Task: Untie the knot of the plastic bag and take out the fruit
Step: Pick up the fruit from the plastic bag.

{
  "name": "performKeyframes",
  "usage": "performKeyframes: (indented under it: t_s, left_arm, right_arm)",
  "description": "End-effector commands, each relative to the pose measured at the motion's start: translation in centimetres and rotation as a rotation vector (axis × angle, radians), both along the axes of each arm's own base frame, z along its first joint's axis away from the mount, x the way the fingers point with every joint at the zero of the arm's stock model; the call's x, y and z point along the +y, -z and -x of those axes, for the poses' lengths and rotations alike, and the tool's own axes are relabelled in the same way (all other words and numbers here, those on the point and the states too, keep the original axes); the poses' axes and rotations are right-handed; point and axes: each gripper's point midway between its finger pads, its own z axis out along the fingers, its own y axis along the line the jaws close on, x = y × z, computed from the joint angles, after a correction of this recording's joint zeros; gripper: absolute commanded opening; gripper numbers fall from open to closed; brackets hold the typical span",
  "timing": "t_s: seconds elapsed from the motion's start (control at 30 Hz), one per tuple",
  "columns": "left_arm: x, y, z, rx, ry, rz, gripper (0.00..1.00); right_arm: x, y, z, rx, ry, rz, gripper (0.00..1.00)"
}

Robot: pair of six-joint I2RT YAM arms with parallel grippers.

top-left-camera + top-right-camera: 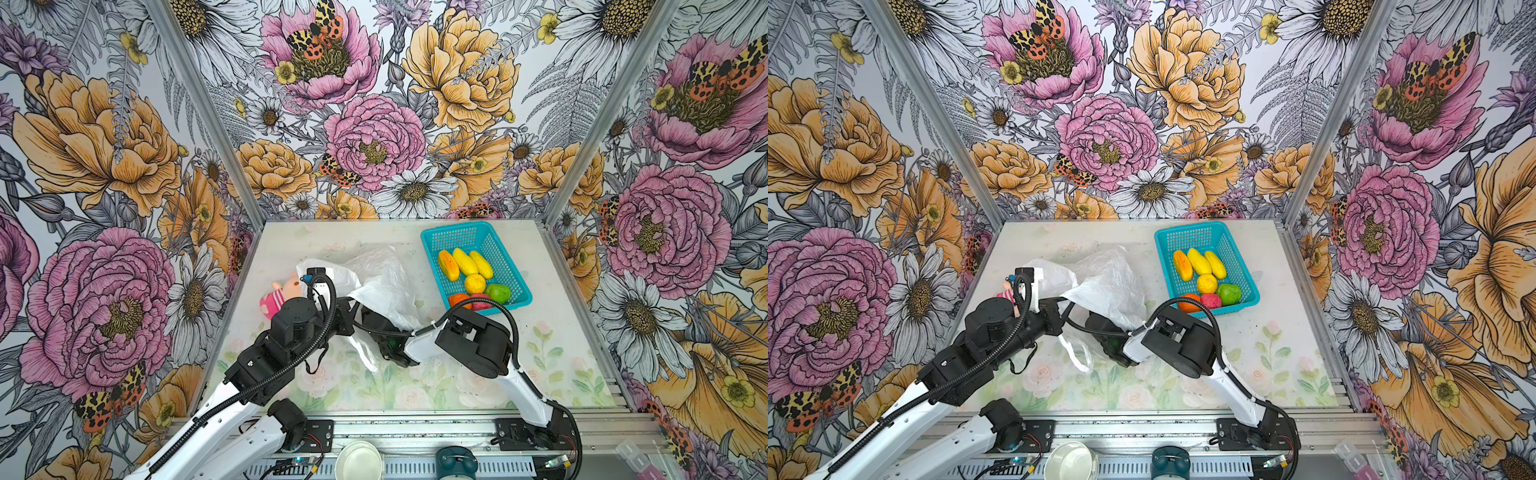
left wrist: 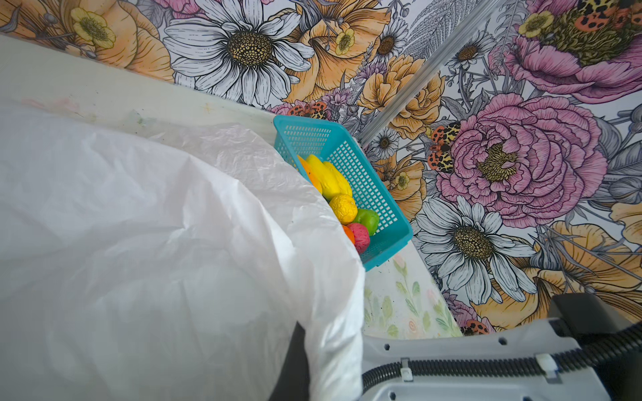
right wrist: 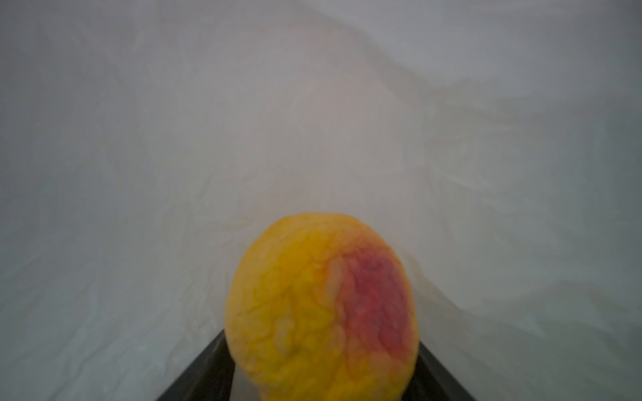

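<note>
**Right gripper point(image 3: 321, 350) inside the plastic bag point(image 1: 382, 282) at a fruit; left gripper point(image 1: 352, 308) holds the bag's rim up.**

The bag lies just beside the basket point(image 1: 469, 239), its film tented upward from the left gripper. That gripper is clenched on the rim at the bag's edge away from the basket. The right arm reaches into the bag's mouth. In the right wrist view a yellow-red fruit point(image 3: 319, 305) sits between the two dark fingers point(image 3: 208, 378), white film all round. Both fingers flank it closely, but I cannot tell whether they press on it. Seven fruits point(image 1: 474, 284) lie in the basket. A loose handle loop point(image 1: 363, 351) trails on the table from the bag's near edge, well apart from the basket.
</note>
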Motion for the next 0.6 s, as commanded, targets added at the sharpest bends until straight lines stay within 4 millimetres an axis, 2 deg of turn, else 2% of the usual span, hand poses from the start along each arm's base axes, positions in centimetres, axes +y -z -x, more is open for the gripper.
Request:
performKeyframes:
  t_s: [0.0,0.13,0.27,0.57]
  left_arm:
    - [1.3,-0.2,-0.3,-0.031,-0.06,-0.031,0.0]
    - [3.7,0.8,-1.0,0.0,-0.194,-0.09,0.0]
    - [5.8,1.7,-1.5,0.036,-0.298,-0.134,0.0]
    - [6.0,2.9,-2.1,0.082,-0.324,-0.166,0.0]
  right_arm:
    - [-0.5,-0.4,-0.3,-0.017,0.031,-0.018,0.59]
    - [-0.9,-1.3,0.5,-0.014,-0.003,-0.017,0.48]
    - [-0.2,-3.4,3.0,-0.053,-0.122,-0.034,0.45]
    - [0.2,-8.3,8.9,-0.15,-0.296,-0.042,0.37]
